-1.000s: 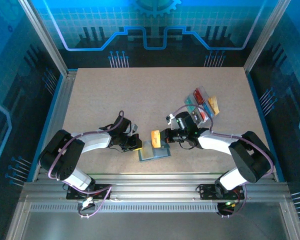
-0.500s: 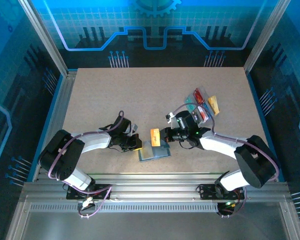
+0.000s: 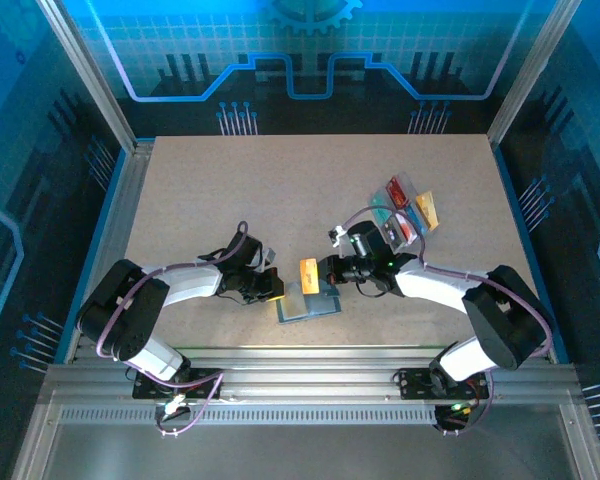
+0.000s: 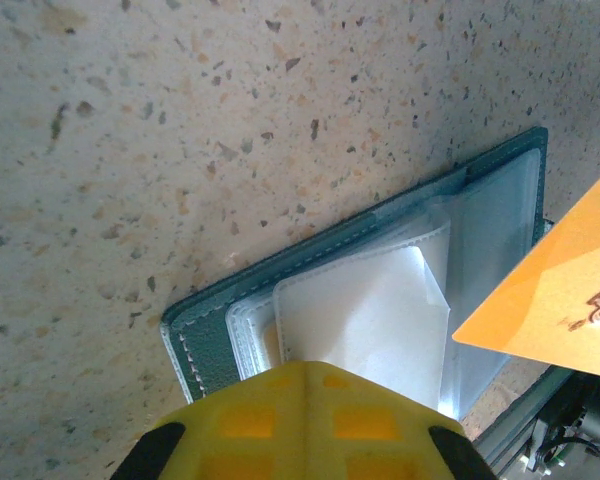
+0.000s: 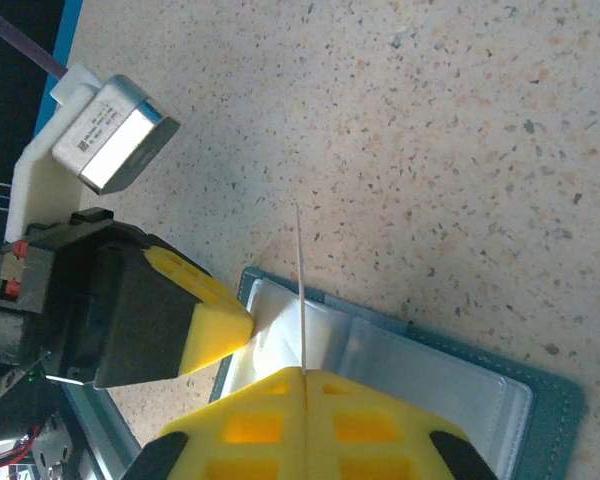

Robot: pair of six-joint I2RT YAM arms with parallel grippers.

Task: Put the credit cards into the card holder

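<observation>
1. My left arm lies low and reaches right across the table (image 3: 280,180). My left end effector (image 3: 275,288) sits at the card holder's left edge. Its yellow pads (image 4: 300,425) hide the sleeve's near edge, so I cannot tell whether they are clenched on it.
2. The card holder (image 3: 308,304) lies open and flat near the table's front edge, clear sleeves up.
3. An orange credit card (image 3: 309,275) stands over it, cut off at the frame edge in my left wrist view.
4. My right arm stretches leftward, and my right end effector (image 3: 323,272) grips that card, which my right wrist view shows edge-on.
5. Other credit cards (image 3: 426,210) rest in a clear tray (image 3: 410,200), too small to count.
</observation>
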